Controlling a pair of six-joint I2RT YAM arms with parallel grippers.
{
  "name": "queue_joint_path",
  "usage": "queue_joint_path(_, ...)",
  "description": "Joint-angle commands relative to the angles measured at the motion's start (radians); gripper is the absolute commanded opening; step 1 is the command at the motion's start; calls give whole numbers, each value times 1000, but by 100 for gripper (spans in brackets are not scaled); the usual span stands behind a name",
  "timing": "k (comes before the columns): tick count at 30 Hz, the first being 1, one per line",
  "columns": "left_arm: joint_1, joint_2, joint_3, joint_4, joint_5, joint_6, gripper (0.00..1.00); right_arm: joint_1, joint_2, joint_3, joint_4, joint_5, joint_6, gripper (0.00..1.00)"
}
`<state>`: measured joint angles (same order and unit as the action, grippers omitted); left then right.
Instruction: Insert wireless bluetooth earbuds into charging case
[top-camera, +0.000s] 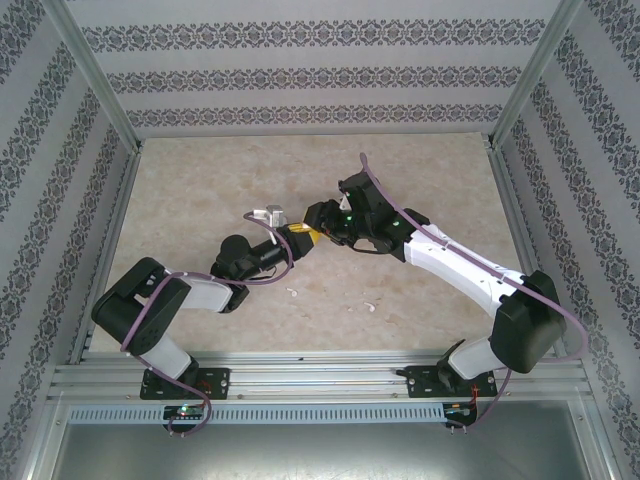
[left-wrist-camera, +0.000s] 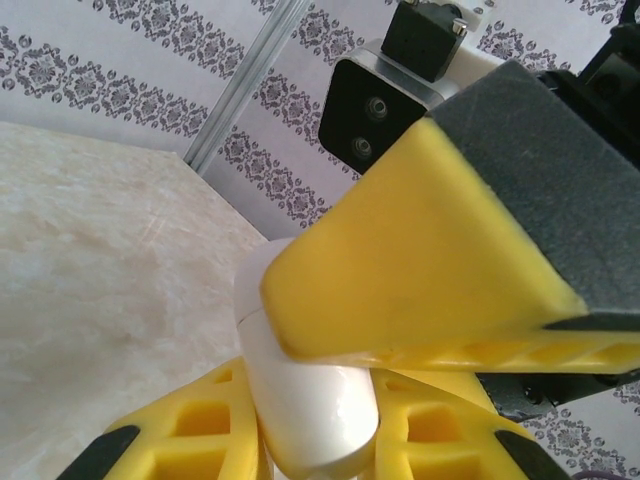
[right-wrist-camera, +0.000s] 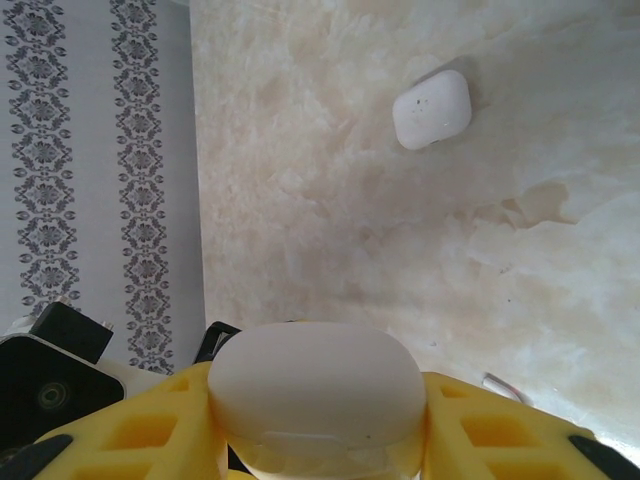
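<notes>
Above the middle of the table, my left gripper (top-camera: 297, 237) and right gripper (top-camera: 319, 233) meet tip to tip. Both hold one white rounded charging case (right-wrist-camera: 318, 385). In the right wrist view the right gripper (right-wrist-camera: 318, 425) is shut on the case's narrow ends, and its lid looks closed. In the left wrist view the left gripper (left-wrist-camera: 318, 428) clamps the same case (left-wrist-camera: 305, 395) from below, with a right finger (left-wrist-camera: 420, 260) lying over it. Two tiny white earbuds (top-camera: 292, 293) (top-camera: 368, 307) lie on the table in front of the grippers.
A second white case (right-wrist-camera: 432, 108) lies shut on the marble-patterned tabletop (top-camera: 200, 190), apart from both grippers. Patterned walls with metal posts (top-camera: 95, 75) close in the table at the back and sides. An aluminium rail (top-camera: 320, 378) runs along the near edge.
</notes>
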<state>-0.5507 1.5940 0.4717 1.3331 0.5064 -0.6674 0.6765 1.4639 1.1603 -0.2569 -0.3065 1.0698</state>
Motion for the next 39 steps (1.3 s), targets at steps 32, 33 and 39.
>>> queue_joint_path(32,-3,-42,42,92,16,2,3,-5,-93,-73,89,-128,19,49)
queue_joint_path(33,-3,-46,38,93,17,-5,3,-8,-102,-73,92,-126,8,51)
queue_joint_path(39,15,-93,7,37,17,-17,2,-55,-190,-108,73,-93,-44,66)
